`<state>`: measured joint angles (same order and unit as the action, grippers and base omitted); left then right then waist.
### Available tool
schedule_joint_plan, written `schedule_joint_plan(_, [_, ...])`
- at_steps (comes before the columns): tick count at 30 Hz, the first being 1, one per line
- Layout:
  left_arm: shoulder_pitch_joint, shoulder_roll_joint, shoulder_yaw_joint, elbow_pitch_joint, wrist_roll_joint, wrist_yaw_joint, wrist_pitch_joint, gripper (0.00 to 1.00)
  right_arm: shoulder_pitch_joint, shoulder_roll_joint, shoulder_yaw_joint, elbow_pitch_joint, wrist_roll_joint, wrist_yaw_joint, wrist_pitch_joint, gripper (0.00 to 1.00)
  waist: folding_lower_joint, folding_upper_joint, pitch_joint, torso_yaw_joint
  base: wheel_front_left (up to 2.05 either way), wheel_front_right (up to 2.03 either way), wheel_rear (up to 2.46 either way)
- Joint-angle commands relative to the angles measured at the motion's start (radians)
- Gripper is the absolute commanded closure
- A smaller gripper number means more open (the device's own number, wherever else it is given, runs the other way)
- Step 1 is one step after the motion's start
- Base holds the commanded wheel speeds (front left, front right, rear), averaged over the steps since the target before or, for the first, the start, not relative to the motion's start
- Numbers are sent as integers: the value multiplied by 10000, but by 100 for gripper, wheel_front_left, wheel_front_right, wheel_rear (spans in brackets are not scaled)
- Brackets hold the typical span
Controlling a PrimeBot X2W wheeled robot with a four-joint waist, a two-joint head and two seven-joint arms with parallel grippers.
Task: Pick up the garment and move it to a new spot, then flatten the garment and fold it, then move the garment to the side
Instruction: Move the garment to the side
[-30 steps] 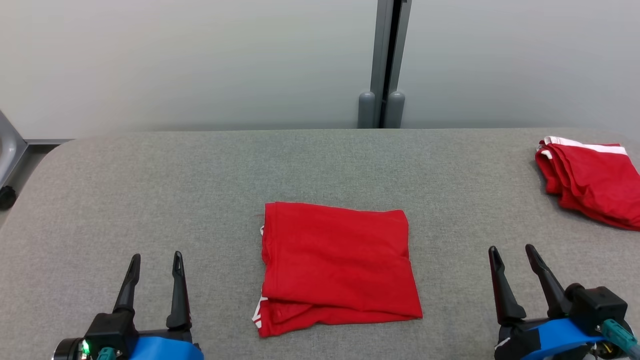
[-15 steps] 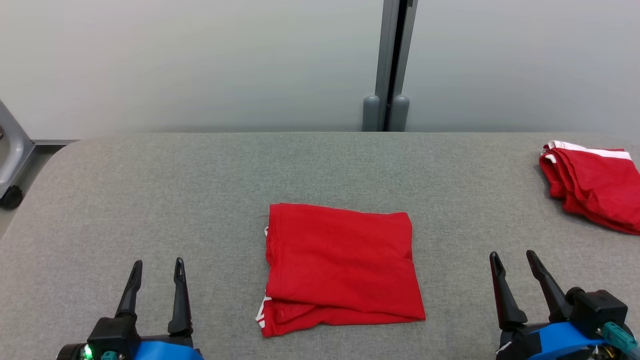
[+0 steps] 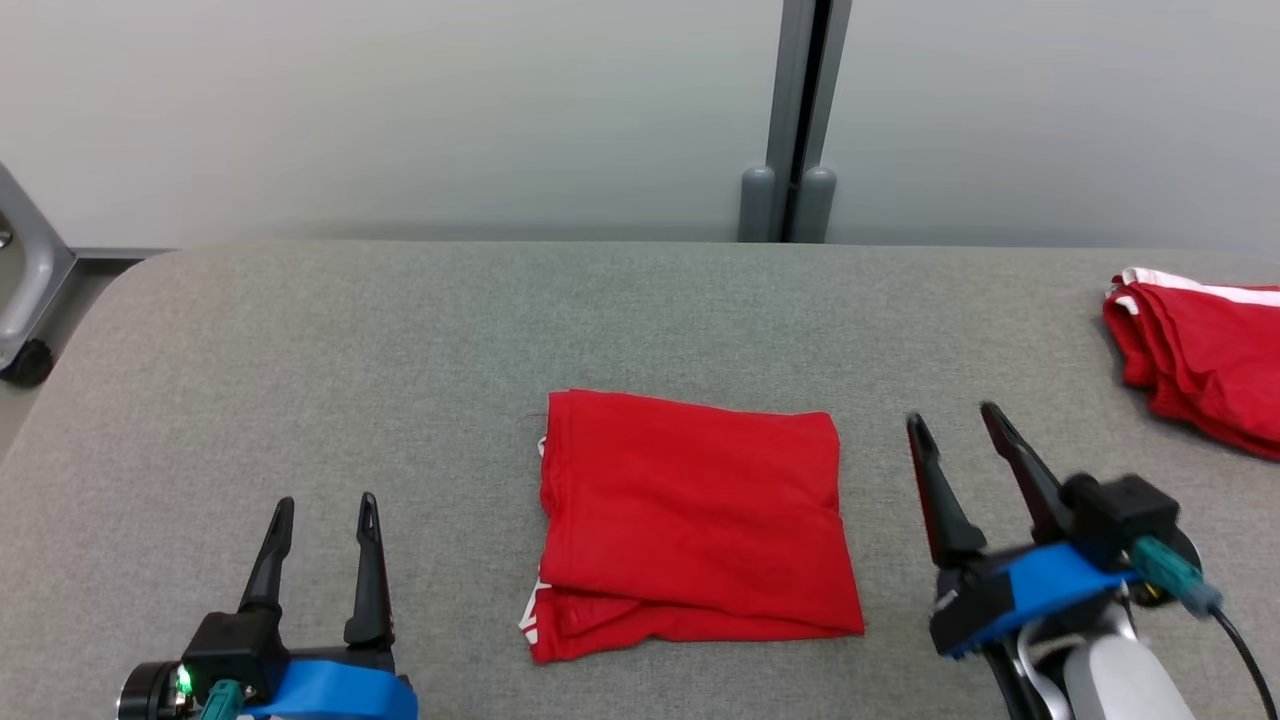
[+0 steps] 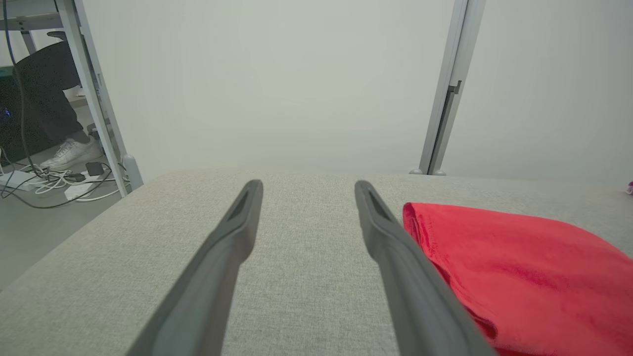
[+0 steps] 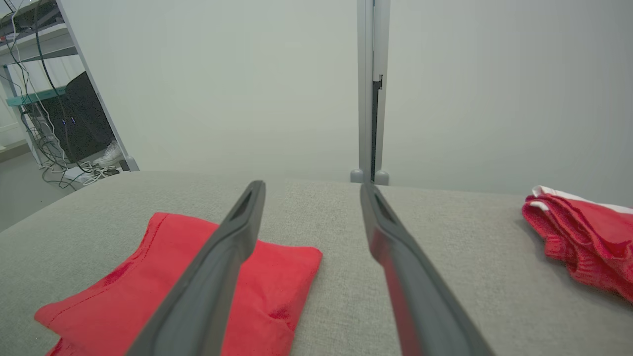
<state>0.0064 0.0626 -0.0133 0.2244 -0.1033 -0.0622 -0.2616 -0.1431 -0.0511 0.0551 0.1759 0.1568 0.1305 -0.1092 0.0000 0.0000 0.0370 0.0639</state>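
Left gripper hovers wide open and empty left of the folded red garment (central on the grey table); right gripper, equally open and empty, hovers near its right edge.

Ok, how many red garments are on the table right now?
2. A folded red garment lies at the middle of the table; a red garment with white trim sits far right, cut off by the head view's edge.

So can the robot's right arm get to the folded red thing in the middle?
Probably yes. The right gripper is open, empty and close beside the folded red garment, with just grey table between them.
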Motion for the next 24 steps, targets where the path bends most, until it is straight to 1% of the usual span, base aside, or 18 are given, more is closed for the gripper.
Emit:
schedule_joint_plan(1, [-195,41,-6,16,-4,-14,-46,0,-202,6,61,17,-42,6,-2,0,0,0,64,60,0,0,0])
schedule_joint_plan(5, [-380,26,-74,37,-26,-34,-46,0,-1060,0,483,469,86,4,182,0,0,0,264,194,0,0,0])
schedule_joint_plan(9, [-556,-2,-177,32,-65,-46,-45,0,-1687,0,631,1133,-14,4,316,0,0,0,483,386,0,0,0])
schedule_joint_plan(14, [-749,-40,-238,45,-144,-15,-47,0,-2054,-3,509,2269,-179,6,314,0,0,0,719,612,0,0,0])
schedule_joint_plan(24, [-1000,-95,-473,61,-268,10,-47,0,-2308,-1,222,4756,-206,6,-144,0,0,0,1143,1001,0,0,0])
